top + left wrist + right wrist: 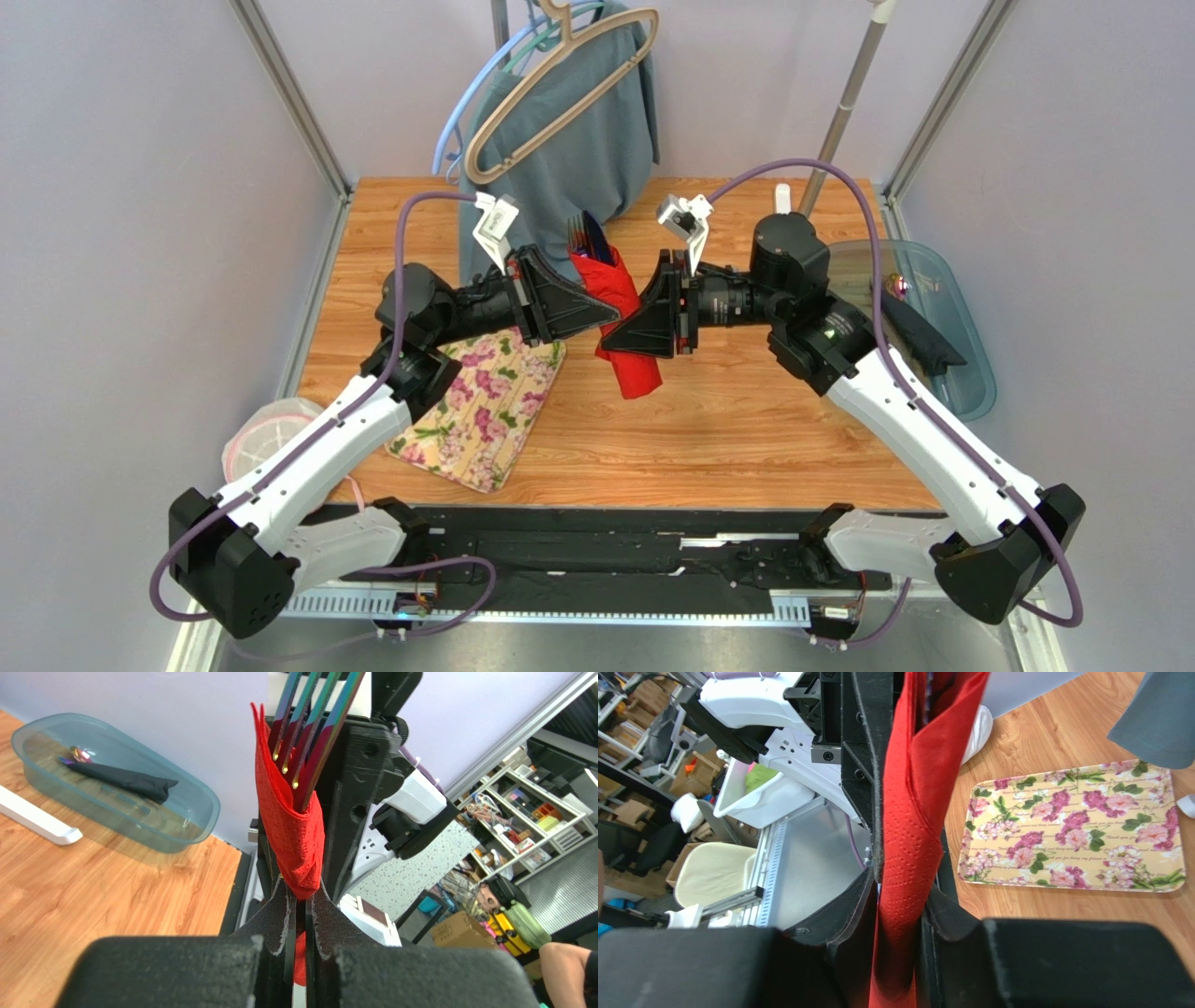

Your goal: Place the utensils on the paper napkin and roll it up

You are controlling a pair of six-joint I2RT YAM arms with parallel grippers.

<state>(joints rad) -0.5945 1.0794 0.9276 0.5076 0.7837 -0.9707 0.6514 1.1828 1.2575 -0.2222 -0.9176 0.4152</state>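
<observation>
The paper napkin (pixel 631 329), bright red, is wrapped into a loose roll and held in the air over the middle of the table. The utensils (pixel 589 235) stick out of its far end, and their iridescent tines (pixel 316 721) rise from the red wrap (pixel 291 833) in the left wrist view. My left gripper (pixel 606 322) comes from the left, and its jaws (pixel 302 899) are pinched shut on the napkin about midway along the roll. My right gripper (pixel 620 339) comes from the right. Its fingers (pixel 899 882) press on both sides of the red roll (pixel 906 812).
A cream floral mat (pixel 484 406) lies on the wooden table at the left, below the arms. A clear blue-grey bin (pixel 933 329) holding a dark item stands at the right edge. A grey-green garment on a beige hanger (pixel 582 126) hangs at the back.
</observation>
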